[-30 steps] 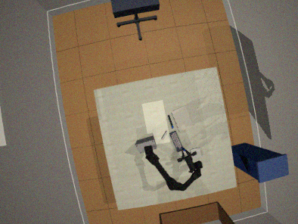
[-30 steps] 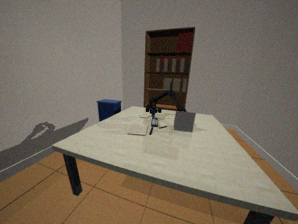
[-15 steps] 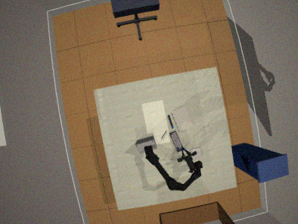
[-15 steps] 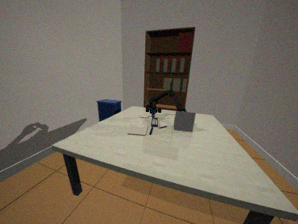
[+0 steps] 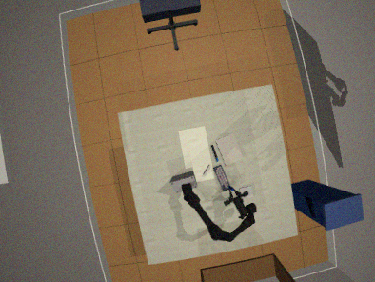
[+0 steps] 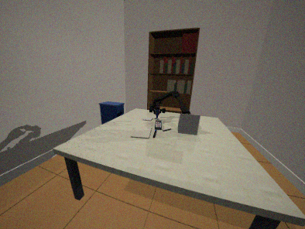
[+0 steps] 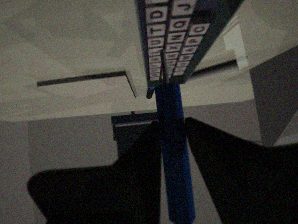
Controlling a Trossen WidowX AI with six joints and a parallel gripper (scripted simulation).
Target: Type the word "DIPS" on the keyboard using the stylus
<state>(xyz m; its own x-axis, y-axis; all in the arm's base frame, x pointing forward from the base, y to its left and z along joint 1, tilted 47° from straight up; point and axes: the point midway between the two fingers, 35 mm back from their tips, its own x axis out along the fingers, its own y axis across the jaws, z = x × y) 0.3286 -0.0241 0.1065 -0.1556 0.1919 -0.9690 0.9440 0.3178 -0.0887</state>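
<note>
My black gripper (image 5: 232, 190) (image 6: 157, 112) (image 7: 173, 123) is shut on the blue stylus (image 5: 231, 188) (image 7: 173, 145). In the wrist view the stylus runs between the fingers, its far end in front of the keyboard's lower end. The keyboard (image 5: 222, 177) (image 6: 158, 124) (image 7: 161, 37) is dark with pale lettered keys and lies on the desk (image 5: 157, 219) (image 6: 193, 166), just beyond the gripper. D, T, U, J, O, N, C and P are readable in the wrist view; smaller keys are blurred. Whether the stylus tip touches a key I cannot tell.
A grey box (image 5: 183, 181) (image 6: 189, 124) stands near the arm's base. A dark pen (image 5: 214, 151) (image 6: 155, 134), a notebook (image 5: 230, 150) (image 6: 141, 134) and a thin pen (image 5: 206, 170) (image 6: 166, 129) lie around the keyboard. A small pale pad (image 5: 246, 190) lies beside the gripper.
</note>
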